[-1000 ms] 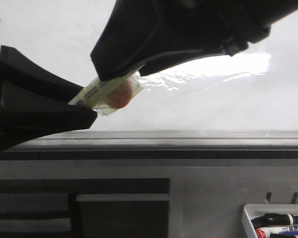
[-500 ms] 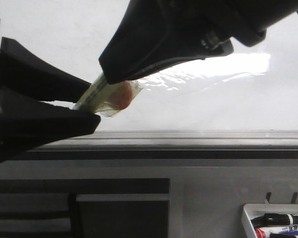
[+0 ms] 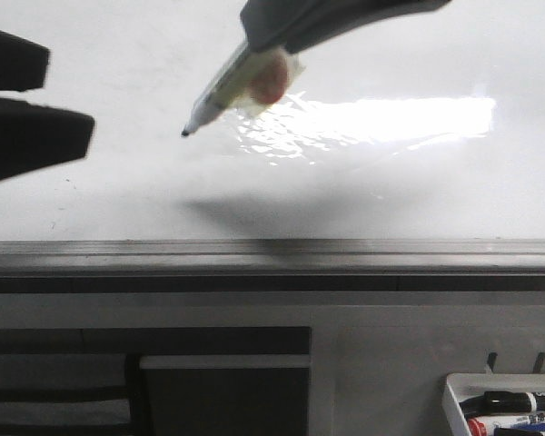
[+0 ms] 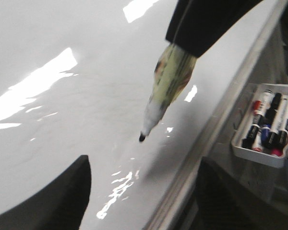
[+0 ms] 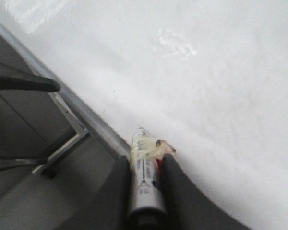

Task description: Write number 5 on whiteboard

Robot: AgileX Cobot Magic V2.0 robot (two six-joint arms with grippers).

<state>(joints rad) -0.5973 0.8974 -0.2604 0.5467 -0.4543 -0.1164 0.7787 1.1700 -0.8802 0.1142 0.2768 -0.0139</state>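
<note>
Your right gripper (image 5: 145,179) is clamped on a marker (image 3: 220,89), the barrel pinched between both fingers with tape or clear wrap around the grip point. The cap is off and the black tip (image 3: 185,133) is bare. In the front view the marker slants down and toward your left side, tip lowest, so its long axis runs from the gripper at upper right to the tip at lower left.

The whiteboard (image 3: 418,195) stands upright behind the tip, glossy, with a bright light reflection across it and a grey rail (image 3: 345,247) along its bottom edge. The marker's shadow sits on the board well apart from the tip, which suggests the tip is raised off the surface, not touching. No strokes show anywhere on the board, so the number 5 is not begun.

Your left gripper (image 3: 36,104) sits at the left edge of the front view with its two fingers spread and nothing between them; it looks open and empty. It is close to the marker tip on that side, but the right arm is the one that holds the pen, so the writing falls to it.

The move ahead turns on that gap: the board stands upright beyond the tip, and you would need to push the tip forward until it meets the surface. A small white tray (image 4: 261,139) of spare markers hangs past the rail, off the board.
</note>
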